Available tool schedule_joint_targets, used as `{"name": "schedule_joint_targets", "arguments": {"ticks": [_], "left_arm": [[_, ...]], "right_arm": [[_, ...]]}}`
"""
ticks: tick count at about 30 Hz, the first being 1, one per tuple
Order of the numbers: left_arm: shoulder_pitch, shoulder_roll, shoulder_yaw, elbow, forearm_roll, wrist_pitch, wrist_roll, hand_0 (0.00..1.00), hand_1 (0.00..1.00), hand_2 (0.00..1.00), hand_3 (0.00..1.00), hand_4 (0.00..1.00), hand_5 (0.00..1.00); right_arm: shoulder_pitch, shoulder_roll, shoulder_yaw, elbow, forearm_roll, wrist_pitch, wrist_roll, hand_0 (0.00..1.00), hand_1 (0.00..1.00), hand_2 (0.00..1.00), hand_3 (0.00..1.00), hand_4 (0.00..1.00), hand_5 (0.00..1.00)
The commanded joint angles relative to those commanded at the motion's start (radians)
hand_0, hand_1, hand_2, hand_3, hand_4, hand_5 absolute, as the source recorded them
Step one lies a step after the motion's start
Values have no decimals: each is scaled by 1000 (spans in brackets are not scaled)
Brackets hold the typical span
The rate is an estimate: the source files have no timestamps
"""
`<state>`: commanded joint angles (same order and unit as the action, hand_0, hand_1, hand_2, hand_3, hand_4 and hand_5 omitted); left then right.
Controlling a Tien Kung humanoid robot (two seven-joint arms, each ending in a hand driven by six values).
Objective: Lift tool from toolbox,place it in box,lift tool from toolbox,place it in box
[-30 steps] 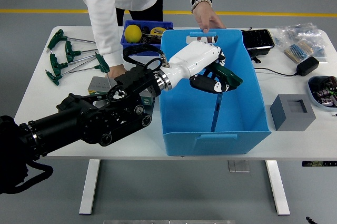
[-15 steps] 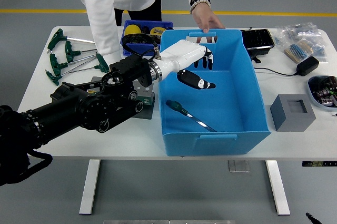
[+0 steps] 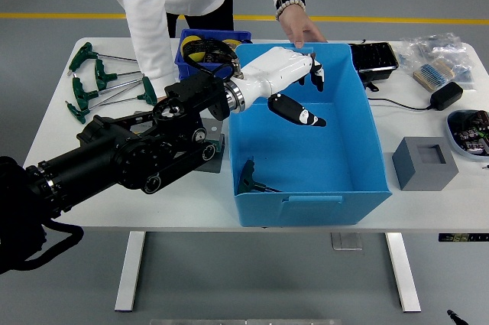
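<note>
- Above the blue box [image 3: 359,164], the left hand [image 3: 294,84] hangs with fingers spread, gripping nothing.
- Below it, a green-handled tool [image 3: 252,180] with a thin metal shaft lies on the box floor, near the front-left corner.
- Beyond the box, a person's hand [image 3: 299,30] rests on its far rim.

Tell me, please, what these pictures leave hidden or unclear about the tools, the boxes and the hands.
All in the head view:
- Small blue toolbox: contents largely hidden behind the left hand and its wrist.
- Tool in the big blue box: its lower end is cut off by the box's near wall.
- Right hand: all but a fingertip out of view.
- Person's hand: contact with the box's far rim cannot be told.
- Clear bags: contents too small to make out.
</note>
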<state>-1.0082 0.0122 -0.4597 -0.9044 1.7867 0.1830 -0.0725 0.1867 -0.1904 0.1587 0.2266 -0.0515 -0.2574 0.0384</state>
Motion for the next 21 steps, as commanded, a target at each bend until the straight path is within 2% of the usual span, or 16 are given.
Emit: {"name": "schedule_joint_targets", "arguments": {"ticks": [1, 4, 5, 8, 11, 15, 16, 21], "left_arm": [[33, 6, -51, -30, 48, -26, 28, 418, 439, 552, 549, 973, 589], [95, 10, -167, -87, 109, -29, 66, 418, 439, 552, 549, 973, 589], [122, 11, -203, -115, 119, -16, 83, 377, 414, 529, 543, 976, 597], [207, 22, -333, -215, 140, 24, 133, 377, 414, 529, 543, 976, 597], [287, 34, -456, -306, 110, 64, 180, 351, 409, 522, 544, 972, 612], [406, 73, -621, -424, 5, 137, 241, 351, 409, 522, 544, 972, 612], [435, 91, -660, -450, -22, 151, 250, 351, 409, 522, 544, 972, 612], [544, 160, -756, -527, -30, 188, 287, 340, 394, 517, 545, 963, 615]], "right_arm": [[-4, 1, 0, -1, 2, -1, 0, 670, 630, 708, 573, 831, 739], [-10, 5, -2, -3, 9, -2, 2, 670, 630, 708, 573, 831, 739], [-12, 6, -6, -3, 14, -2, 4, 670, 630, 707, 572, 830, 738], [-17, 8, -8, -4, 20, -2, 5, 670, 630, 707, 572, 830, 738], [-21, 11, -12, -5, 27, -3, 7, 669, 631, 706, 572, 829, 738], [-27, 14, -18, -7, 41, -2, 10, 669, 631, 706, 572, 829, 738], [-29, 16, -20, -7, 46, -2, 11, 669, 631, 706, 572, 829, 738], [-33, 19, -21, -9, 49, -2, 12, 667, 631, 706, 572, 828, 737]]}}
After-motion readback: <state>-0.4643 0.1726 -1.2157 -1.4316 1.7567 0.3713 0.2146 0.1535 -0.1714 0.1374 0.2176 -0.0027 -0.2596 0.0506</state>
